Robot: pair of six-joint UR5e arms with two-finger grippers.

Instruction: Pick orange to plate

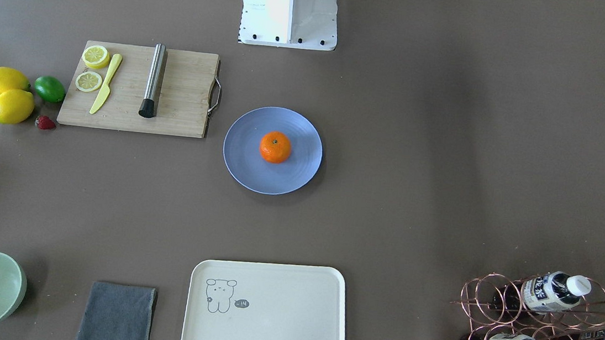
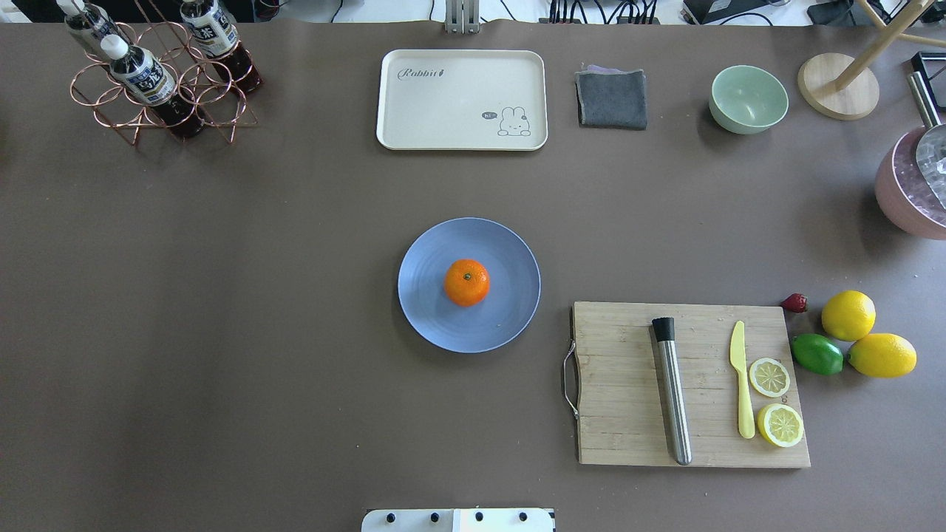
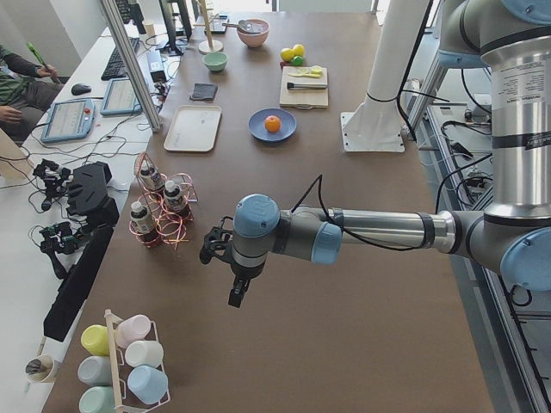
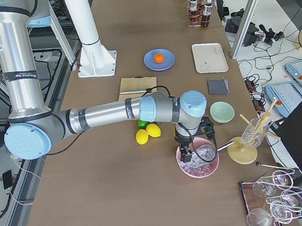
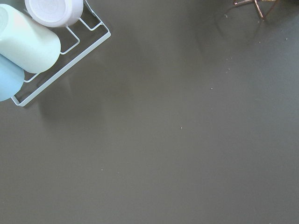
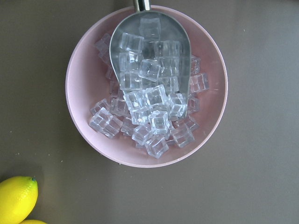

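The orange (image 1: 275, 147) rests at the middle of the periwinkle-blue plate (image 1: 241, 167) in the table's centre, stem spot up; the overhead view shows the same orange (image 2: 466, 282) on the plate (image 2: 429, 318). No arm is near it. My left gripper (image 3: 213, 249) hangs over bare table at the left end, beside a bottle rack, and I cannot tell whether it is open or shut. My right gripper (image 4: 190, 152) hovers over a pink bowl of ice at the right end, and its state cannot be told either. Neither wrist view shows fingers.
A wooden board (image 2: 628, 384) holds a steel rod, a yellow knife and lemon slices. Two lemons (image 2: 848, 315), a lime (image 2: 817, 354) and a strawberry lie beside it. Cream tray (image 2: 462, 100), grey cloth (image 2: 611, 98), green bowl (image 2: 748, 99), bottle rack (image 2: 155, 81), pink ice bowl (image 6: 147, 88).
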